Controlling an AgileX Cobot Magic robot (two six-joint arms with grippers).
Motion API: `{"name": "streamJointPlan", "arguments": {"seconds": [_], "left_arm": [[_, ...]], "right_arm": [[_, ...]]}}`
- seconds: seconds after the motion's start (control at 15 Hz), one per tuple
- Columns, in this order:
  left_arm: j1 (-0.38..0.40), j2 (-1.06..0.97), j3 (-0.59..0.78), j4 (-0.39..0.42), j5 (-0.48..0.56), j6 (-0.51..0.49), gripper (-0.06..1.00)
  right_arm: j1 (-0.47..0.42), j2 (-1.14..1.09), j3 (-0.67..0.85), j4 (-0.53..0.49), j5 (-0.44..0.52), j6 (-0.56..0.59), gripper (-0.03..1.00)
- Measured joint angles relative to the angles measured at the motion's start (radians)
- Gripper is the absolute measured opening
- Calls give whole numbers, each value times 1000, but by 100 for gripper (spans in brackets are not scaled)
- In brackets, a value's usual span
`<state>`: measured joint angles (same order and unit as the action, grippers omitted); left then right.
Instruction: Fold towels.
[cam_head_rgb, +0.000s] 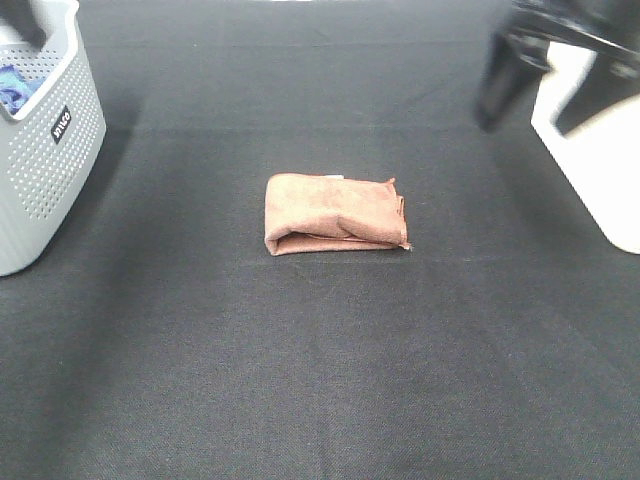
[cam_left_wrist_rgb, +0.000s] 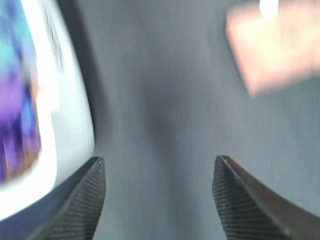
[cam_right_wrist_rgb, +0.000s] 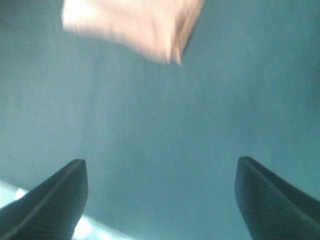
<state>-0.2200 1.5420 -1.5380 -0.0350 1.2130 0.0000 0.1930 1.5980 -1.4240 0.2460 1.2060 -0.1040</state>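
The reddish-brown towel (cam_head_rgb: 335, 213) lies folded into a small rectangle at the middle of the black table, with a small white tag at its far edge. It shows blurred in the left wrist view (cam_left_wrist_rgb: 275, 47) and the right wrist view (cam_right_wrist_rgb: 135, 25). My left gripper (cam_left_wrist_rgb: 160, 165) is open and empty, raised beside the grey basket and well away from the towel. My right gripper (cam_right_wrist_rgb: 162, 165) is open and empty, raised over the table to the right of the towel; in the high view it (cam_head_rgb: 540, 100) is blurred at the top right.
A grey perforated basket (cam_head_rgb: 45, 150) with something blue and purple inside stands at the left edge; its rim (cam_left_wrist_rgb: 75, 125) is close to my left gripper. A white bin (cam_head_rgb: 600, 170) stands at the right edge. The black cloth (cam_head_rgb: 320, 380) covers the table.
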Motion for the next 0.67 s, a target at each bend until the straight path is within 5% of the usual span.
{"name": "streamJointPlan", "arguments": {"seconds": [0.33, 0.67], "left_arm": [[0, -457, 545, 13, -112, -14, 60], [0, -773, 850, 13, -127, -15, 60]], "right_arm": [[0, -405, 408, -8, -62, 3, 76], [0, -713, 666, -35, -107, 1, 76]]}}
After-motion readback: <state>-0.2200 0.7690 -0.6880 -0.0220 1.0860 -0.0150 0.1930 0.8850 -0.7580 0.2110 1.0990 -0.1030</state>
